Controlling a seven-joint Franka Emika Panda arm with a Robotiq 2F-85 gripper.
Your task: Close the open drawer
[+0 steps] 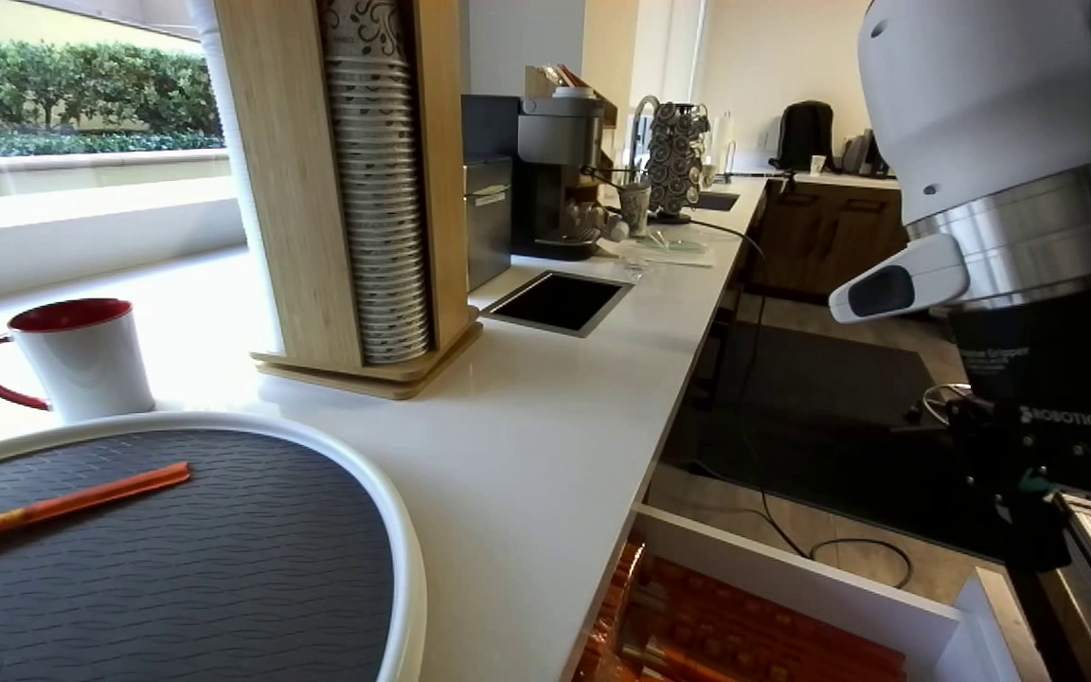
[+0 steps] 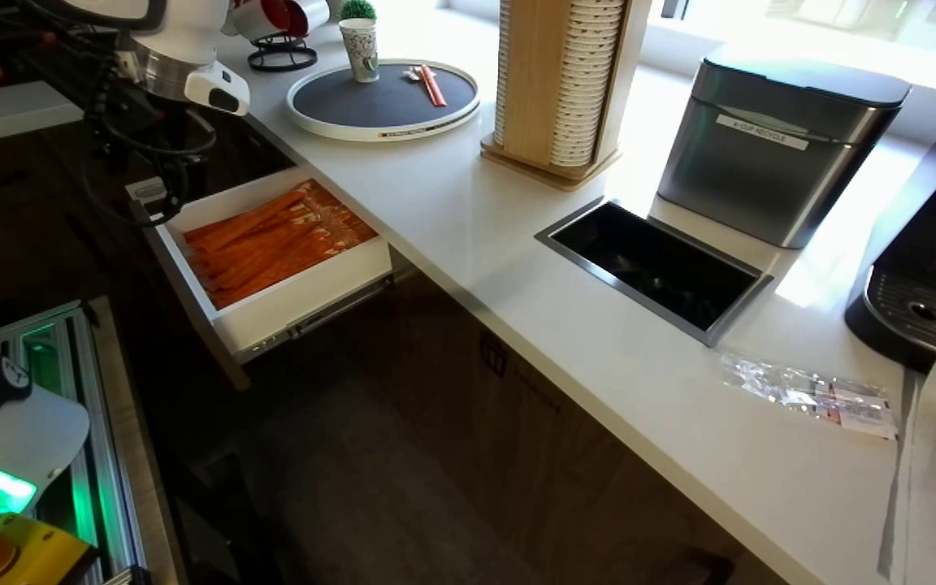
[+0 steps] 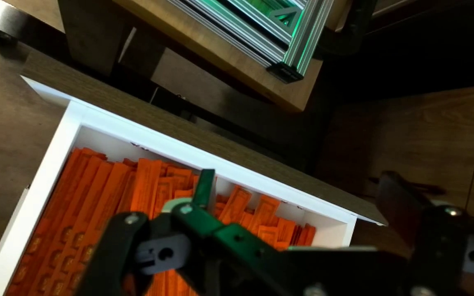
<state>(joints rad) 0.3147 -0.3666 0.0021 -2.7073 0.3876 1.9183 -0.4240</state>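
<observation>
A long, glossy white countertop runs through both exterior views. My thick white arm with a silver metal collar hangs down beside its edge. Under that edge is the white-walled, box-shaped drawer, pulled well out, its front panel of dark brown wood at the end away from the counter. Near that end hangs my black metal claw, its two fingers set wide apart, with nothing gripped that I can make out. In the wrist view, the green-tinted finger appears over the drawer's inside, the dark one past its corner. Slim orange-red packets line the drawer.

I judge this to be the approach, with the closing push not yet begun. The next move, I think, calls for bringing the claw to the outer side of the front panel, low enough to meet the wood, then pressing straight toward the cabinet, clear of the packets.

The drawer is cropped at the bottom of the wrist view and in an exterior view. The panel's outer face is in shadow; I cannot find a handle. My claw is black against dark surroundings, so I cannot tell the fingers' height or whether either touches the rim.
</observation>
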